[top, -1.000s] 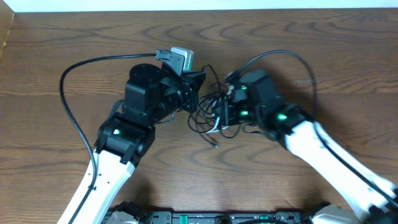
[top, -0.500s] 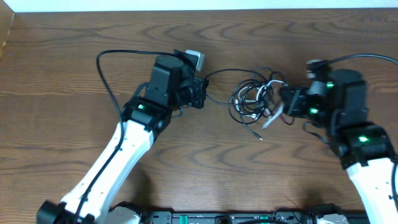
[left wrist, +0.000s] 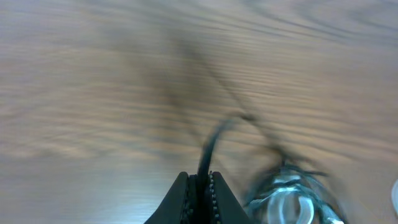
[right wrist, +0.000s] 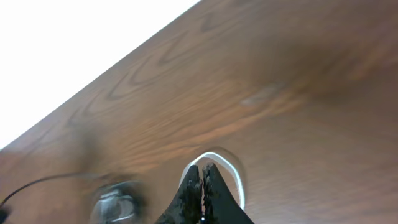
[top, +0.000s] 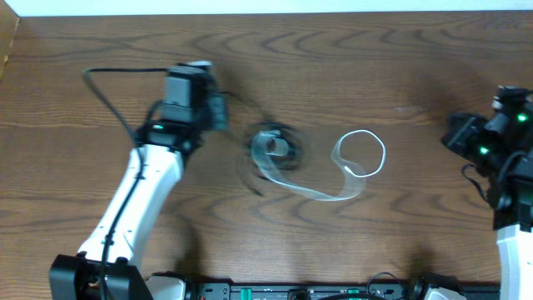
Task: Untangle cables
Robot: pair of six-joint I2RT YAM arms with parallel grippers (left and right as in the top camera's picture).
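Cables (top: 275, 148) lie blurred at the middle of the tabletop (top: 350, 67), white cord (top: 312, 190) trailing right. Your left end effector (left wrist: 199, 177) is closed on a black cord (left wrist: 206, 146); the right end effector (right wrist: 201, 171) is closed, apparently empty. Pull slowly and low.

Two robot arms (top: 141, 179) (top: 516, 229), two grippers (left wrist: 200, 180) (right wrist: 203, 172), one white cable (top: 316, 192), one blurred dark cable bundle (top: 275, 148), one table (top: 333, 50)

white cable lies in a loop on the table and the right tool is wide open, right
No: the right tool is shut, fingertips pressed together, as the right wrist view shows. The white cable does lie in a loop on the table.
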